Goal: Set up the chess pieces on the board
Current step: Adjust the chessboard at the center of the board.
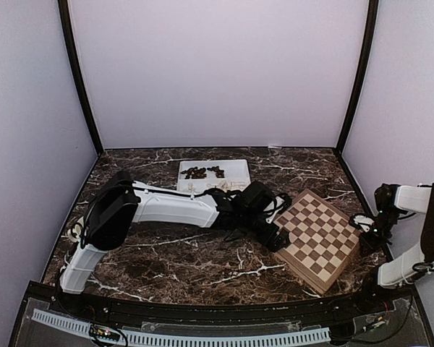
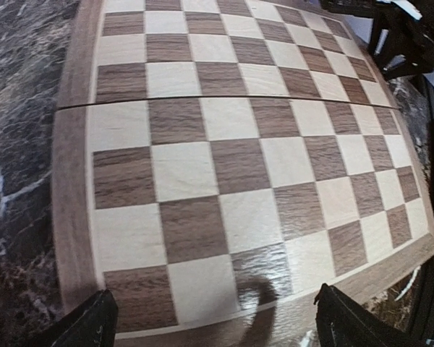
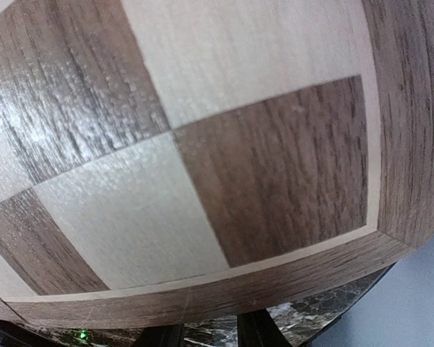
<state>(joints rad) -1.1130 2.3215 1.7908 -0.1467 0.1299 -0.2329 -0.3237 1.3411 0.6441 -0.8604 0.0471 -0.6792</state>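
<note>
Overhead, I see the board point(image 1: 320, 235) skewed on the right of the dark marble bench point(image 1: 173, 264). The chess pieces point(image 1: 205, 173) are in the white tray point(image 1: 235, 168) at the back, with pale walls around. Only the left wrist view shows the seam across the checks and the left fingers point(image 2: 94, 325), jaws wide apart over the board's border. The left arm point(image 1: 173, 206) lies in front of the tray and hides part of it. The right arm point(image 1: 412, 196) is at the board's right edge, where its wrist view shows only a board corner and dark fingertips point(image 3: 264, 332), and those jaws stand part shut.
</note>
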